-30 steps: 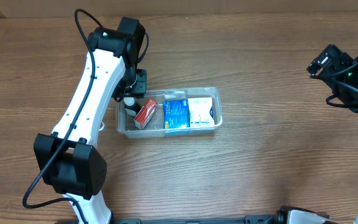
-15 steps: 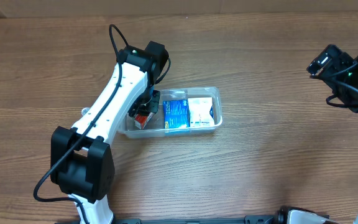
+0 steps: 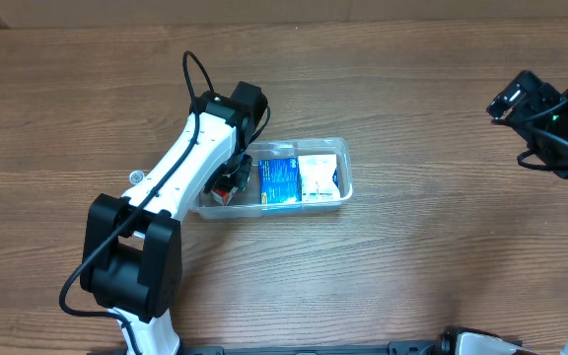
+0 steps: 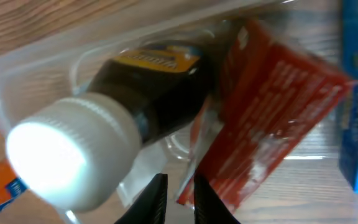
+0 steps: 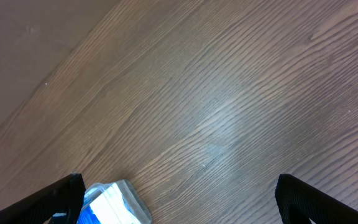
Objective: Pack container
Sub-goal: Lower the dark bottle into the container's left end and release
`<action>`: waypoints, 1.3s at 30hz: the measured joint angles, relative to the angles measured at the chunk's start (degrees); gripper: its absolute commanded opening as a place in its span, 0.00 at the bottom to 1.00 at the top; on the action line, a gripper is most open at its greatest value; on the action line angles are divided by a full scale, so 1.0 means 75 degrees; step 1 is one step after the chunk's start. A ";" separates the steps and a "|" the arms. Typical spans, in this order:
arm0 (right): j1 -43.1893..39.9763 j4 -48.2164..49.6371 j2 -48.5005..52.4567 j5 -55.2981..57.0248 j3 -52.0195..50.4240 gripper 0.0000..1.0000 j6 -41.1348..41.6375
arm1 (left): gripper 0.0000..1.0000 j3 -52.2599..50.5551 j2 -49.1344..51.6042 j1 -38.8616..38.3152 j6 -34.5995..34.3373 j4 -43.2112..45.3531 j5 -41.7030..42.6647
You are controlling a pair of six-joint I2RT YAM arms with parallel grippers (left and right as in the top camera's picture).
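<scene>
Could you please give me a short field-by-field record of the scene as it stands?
container: clear tub, mid-table
contents: dark bottle standing up, red box, blue box, white packet
left gripper: nearly closed, empty, over the bottle end
right gripper: open, empty, away from the tub

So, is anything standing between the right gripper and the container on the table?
Nothing visible does. Only bare wooden table lies between the right gripper and the container at its right end. The left arm hangs over its left end, away from that gripper.
</scene>
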 measured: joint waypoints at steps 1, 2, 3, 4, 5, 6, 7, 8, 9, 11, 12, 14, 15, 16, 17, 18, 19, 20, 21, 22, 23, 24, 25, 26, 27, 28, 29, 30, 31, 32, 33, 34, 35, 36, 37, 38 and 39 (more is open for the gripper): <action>-0.0003 0.0000 0.0000 0.0000 0.0000 1.00 0.0003 | 0.17 0.0000 0.0000 0.0000 0.0026 0.0055 0.0114; -0.0003 -0.0003 0.0000 -0.0006 0.0000 1.00 0.0000 | 0.17 0.0000 0.0000 0.0000 0.0047 0.0117 0.0262; 0.0000 0.0003 0.0000 0.0000 0.0000 1.00 0.0000 | 0.17 0.0000 0.0000 0.0000 0.0052 0.0172 0.0370; 0.0000 0.0003 0.0000 0.0000 0.0000 1.00 0.0003 | 0.18 0.0000 0.0000 0.0000 0.0085 0.0268 0.0577; -0.0003 -0.0003 0.0000 0.0000 0.0000 1.00 0.0000 | 0.18 0.0000 0.0000 0.0000 0.0119 0.0347 0.0705; 0.0000 0.0000 0.0000 -0.0003 0.0000 1.00 0.0000 | 0.18 0.0000 0.0000 -0.0009 0.0172 0.0396 0.0819; -0.0003 0.0000 0.0000 0.0000 0.0000 1.00 0.0003 | 0.18 0.0000 0.0000 -0.0017 0.0192 0.0423 0.0944; 0.0000 0.0000 0.0000 -0.0003 0.0000 1.00 -0.0003 | 0.18 0.0000 -0.0003 -0.0038 0.0198 0.0449 0.1046; 0.0000 0.0000 0.0000 0.0000 0.0000 1.00 0.0000 | 0.18 0.0000 -0.0006 -0.0058 0.0201 0.0460 0.1113; 0.0000 0.0003 0.0000 -0.0003 0.0000 1.00 0.0003 | 0.18 0.0000 -0.0015 -0.0134 0.0216 0.0536 0.1361; 0.0000 0.0000 0.0000 -0.0003 0.0000 1.00 0.0000 | 0.18 0.0000 -0.0015 -0.0175 0.0224 0.0560 0.1486; 0.0000 0.0000 0.0000 -0.0006 0.0000 1.00 0.0003 | 0.18 0.0000 -0.0015 -0.0233 0.0224 0.0629 0.1711; 0.0000 -0.0003 0.0000 0.0000 0.0000 1.00 0.0000 | 0.18 0.0000 -0.0015 -0.0274 0.0224 0.0711 0.1862; 0.0000 0.0000 0.0000 -0.0003 0.0000 1.00 0.0000 | 0.19 -0.0006 -0.0015 -0.0315 0.0224 0.0924 0.2189; 0.0000 -0.0003 0.0000 -0.0003 0.0000 1.00 0.0003 | 0.19 -0.0006 -0.0015 -0.0335 0.0227 0.0950 0.2296; -0.0003 -0.0003 0.0000 0.0000 0.0000 1.00 0.0003 | 0.19 -0.0009 -0.0015 -0.0364 0.0227 0.1029 0.2396; 0.0000 0.0003 0.0000 -0.0003 0.0000 1.00 0.0003 | 0.19 -0.0012 -0.0015 -0.0393 0.0227 0.1125 0.2500; 0.0000 -0.0006 0.0000 -0.0003 0.0000 1.00 0.0000 | 0.19 -0.0012 -0.0015 -0.0446 0.0224 0.1198 0.2602; -0.0003 -0.0003 0.0000 0.0000 0.0000 1.00 0.0000 | 0.19 -0.0012 -0.0015 -0.0519 0.0224 0.1259 0.2675; -0.0003 0.0000 0.0000 0.0000 0.0000 1.00 0.0000 | 0.20 -0.0015 -0.0015 -0.0603 0.0224 0.1320 0.2780; -0.0003 0.0000 0.0000 0.0000 0.0000 1.00 0.0000 | 0.20 -0.0015 -0.0015 -0.0664 0.0224 0.1393 0.2862; -0.0003 -0.0003 0.0000 0.0000 0.0000 1.00 -0.0003 | 0.20 -0.0015 -0.0015 -0.0711 0.0227 0.1472 0.2932; -0.0003 -0.0003 0.0000 -0.0003 0.0000 1.00 0.0003 | 0.20 -0.0015 -0.0015 -0.0726 0.0242 0.1545 0.2975; 0.0000 0.0000 0.0000 -0.0003 0.0000 1.00 0.0000 | 0.20 -0.0015 -0.0015 -0.0737 0.0265 0.1606 0.2978; 0.0000 0.0000 0.0000 0.0000 0.0000 1.00 0.0000 | 0.20 -0.0015 -0.0015 -0.0737 0.0329 0.1693 0.2946; 0.0000 0.0000 0.0000 0.0000 0.0000 1.00 0.0000 | 0.21 -0.0015 -0.0015 -0.0737 0.0373 0.1743 0.2888; 0.0000 0.0000 0.0000 -0.0003 0.0000 1.00 0.0003 | 0.21 -0.0020 -0.0015 -0.0734 0.0399 0.1792 0.2739; -0.0003 0.0000 0.0000 0.0003 0.0000 1.00 0.0000 | 0.21 -0.0020 -0.0015 -0.0717 0.0405 0.1807 0.2681; -0.0003 0.0003 0.0000 0.0000 0.0000 1.00 -0.0003 | 0.21 -0.0023 -0.0015 -0.0708 0.0405 0.1807 0.2626; 0.0000 0.0003 0.0000 -0.0003 0.0000 1.00 0.0006 | 0.21 -0.0029 -0.0015 -0.0682 0.0405 0.1795 0.2585; 0.0000 0.0000 0.0000 0.0000 0.0000 1.00 0.0003 | 0.21 -0.0061 -0.0015 -0.0650 0.0405 0.1760 0.2544; 0.0000 0.0000 0.0000 0.0000 0.0000 1.00 -0.0003 | 0.21 -0.0090 -0.0015 -0.0632 0.0402 0.1731 0.2518; 0.0000 0.0000 0.0000 0.0000 0.0000 1.00 0.0000 | 0.21 -0.0154 -0.0015 -0.0612 0.0396 0.1708 0.2483; 0.0000 -0.0003 0.0000 -0.0003 0.0000 1.00 0.0000 | 0.21 -0.0323 -0.0015 -0.0603 0.0396 0.1731 0.2407; 0.0000 0.0003 0.0000 0.0000 0.0000 1.00 0.0003 | 0.21 -0.0551 -0.0015 -0.0603 0.0396 0.1818 0.2337; 0.0000 0.0003 0.0000 -0.0003 0.0000 1.00 0.0000 | 0.21 -0.0705 -0.0015 -0.0603 0.0396 0.1900 0.2311; 0.0000 0.0000 0.0000 0.0000 0.0000 1.00 0.0000 | 0.22 -0.0857 -0.0015 -0.0606 0.0396 0.2052 0.2282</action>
